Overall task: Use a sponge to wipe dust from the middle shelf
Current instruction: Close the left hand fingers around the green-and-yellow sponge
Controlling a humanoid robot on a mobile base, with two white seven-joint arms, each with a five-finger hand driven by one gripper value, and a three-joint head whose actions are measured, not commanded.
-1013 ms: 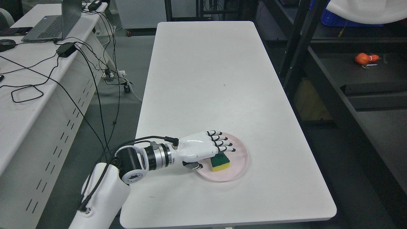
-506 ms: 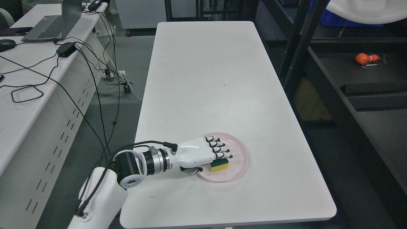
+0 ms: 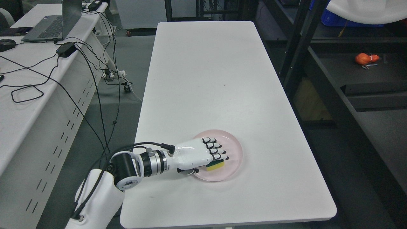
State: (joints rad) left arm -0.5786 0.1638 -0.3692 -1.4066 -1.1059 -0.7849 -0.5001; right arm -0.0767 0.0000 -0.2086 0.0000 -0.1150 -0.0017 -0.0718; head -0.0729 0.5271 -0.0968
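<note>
Long white surface (image 3: pixel 210 79) flanked by a cable-strewn desk (image 3: pixel 28 95) and dark shelving (image 3: pixel 349 79), bearing near its front edge 1 pink plate (image 3: pixel 233 152) on which the left hand (image 3: pixel 198 154), fingers curled downward, covers the yellow-green sponge (image 3: pixel 215 165).

We count: one sponge (image 3: pixel 215 165); one pink plate (image 3: pixel 233 149); one robot hand (image 3: pixel 198 154), the left; one white table (image 3: pixel 206 79); one laptop (image 3: pixel 54 25) on the side desk (image 3: pixel 19 111); one orange object (image 3: pixel 365 58) on the dark shelving (image 3: pixel 321 79)
</note>
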